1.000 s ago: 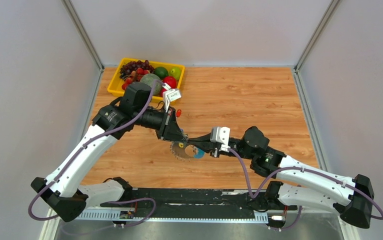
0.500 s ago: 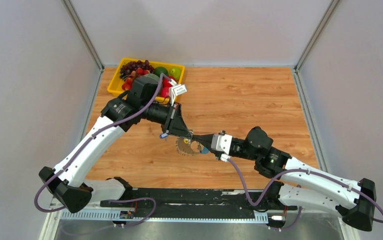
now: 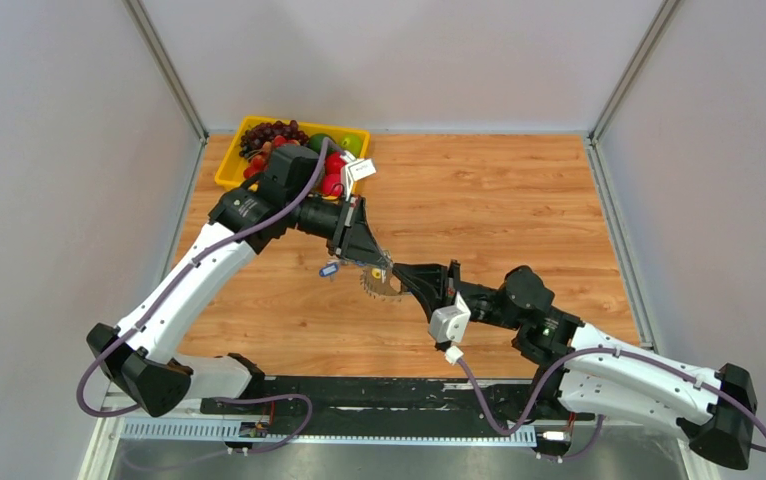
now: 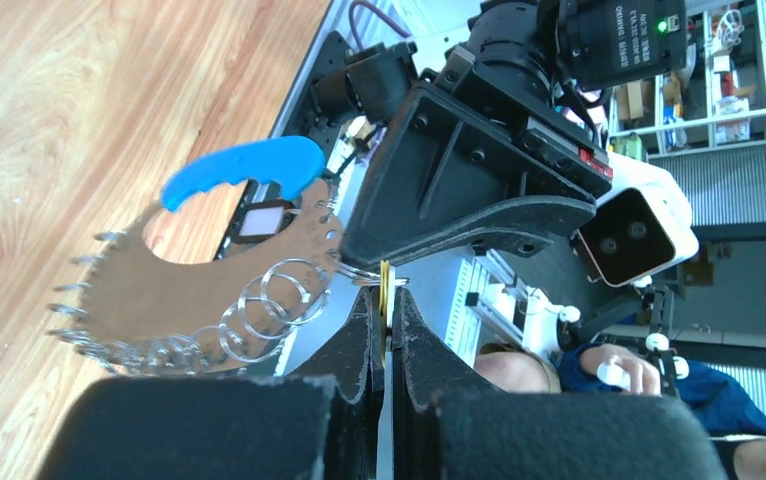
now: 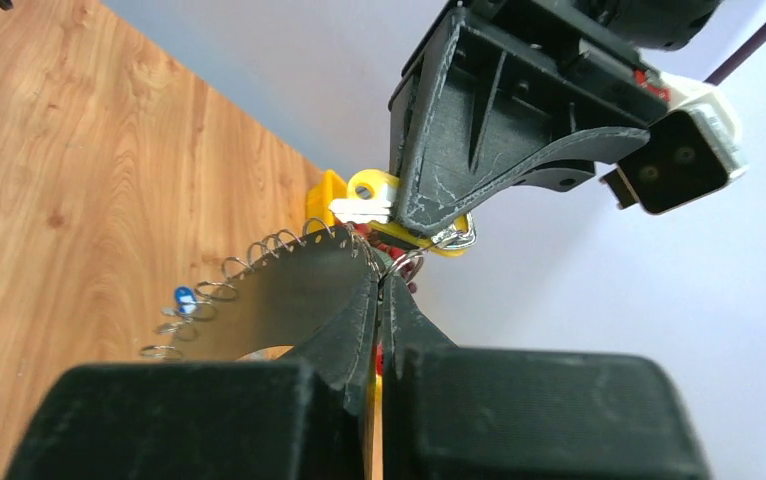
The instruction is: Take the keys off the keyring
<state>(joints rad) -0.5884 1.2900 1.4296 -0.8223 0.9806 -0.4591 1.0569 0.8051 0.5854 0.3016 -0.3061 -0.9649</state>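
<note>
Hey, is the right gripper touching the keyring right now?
Touching. The right wrist view shows the right gripper shut, its fingertips pinching the edge of the keyring with no gap.

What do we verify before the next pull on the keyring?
1. Right gripper shut on keyring edge: ok.
2. Left gripper shut on yellow piece beside keyring: ok.
3. Yellow piece is a key: cannot tell.
4. Keyring lifted off the table: ok.
5. Loose blue-tagged key apart from keyring: ok.
</note>
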